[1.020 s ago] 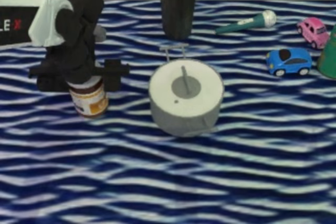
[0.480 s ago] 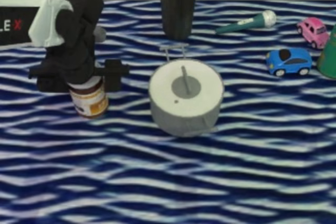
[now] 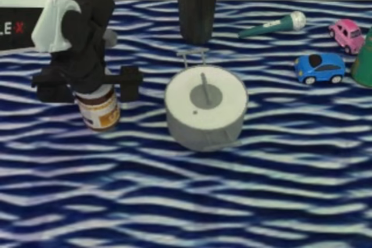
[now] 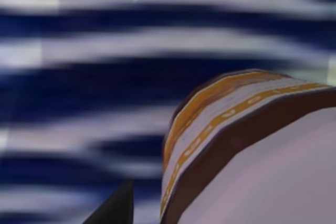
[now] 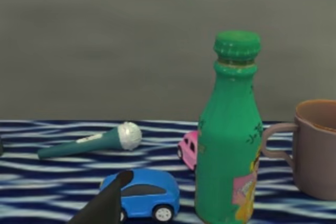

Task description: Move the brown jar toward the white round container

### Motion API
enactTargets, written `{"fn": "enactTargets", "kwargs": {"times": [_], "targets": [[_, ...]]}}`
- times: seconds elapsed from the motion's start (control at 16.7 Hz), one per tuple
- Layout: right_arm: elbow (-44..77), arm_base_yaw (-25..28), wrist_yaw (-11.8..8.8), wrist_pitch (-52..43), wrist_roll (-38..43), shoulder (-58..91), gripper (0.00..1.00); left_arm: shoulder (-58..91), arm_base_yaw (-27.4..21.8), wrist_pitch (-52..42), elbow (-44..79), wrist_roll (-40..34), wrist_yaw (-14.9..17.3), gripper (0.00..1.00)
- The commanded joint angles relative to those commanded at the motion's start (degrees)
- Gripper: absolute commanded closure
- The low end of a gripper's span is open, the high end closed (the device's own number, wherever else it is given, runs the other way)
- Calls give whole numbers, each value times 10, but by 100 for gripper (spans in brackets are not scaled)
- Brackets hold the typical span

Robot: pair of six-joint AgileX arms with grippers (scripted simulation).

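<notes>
Under left gripper (image 3: 88, 85), brown jar (image 3: 100, 111), seemingly unclamped.

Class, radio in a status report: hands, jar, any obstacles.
Left hand open astride small brown white-lidded jar. Right arm out of top view. Large white drum container right of jar; path between clear.
</notes>
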Motion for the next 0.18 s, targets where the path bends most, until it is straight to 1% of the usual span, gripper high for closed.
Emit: {"fn": "enactTargets", "kwargs": {"times": [0.18], "targets": [[0,0,0,0,0,0,0,0,0,0,0,0,0,0]]}}
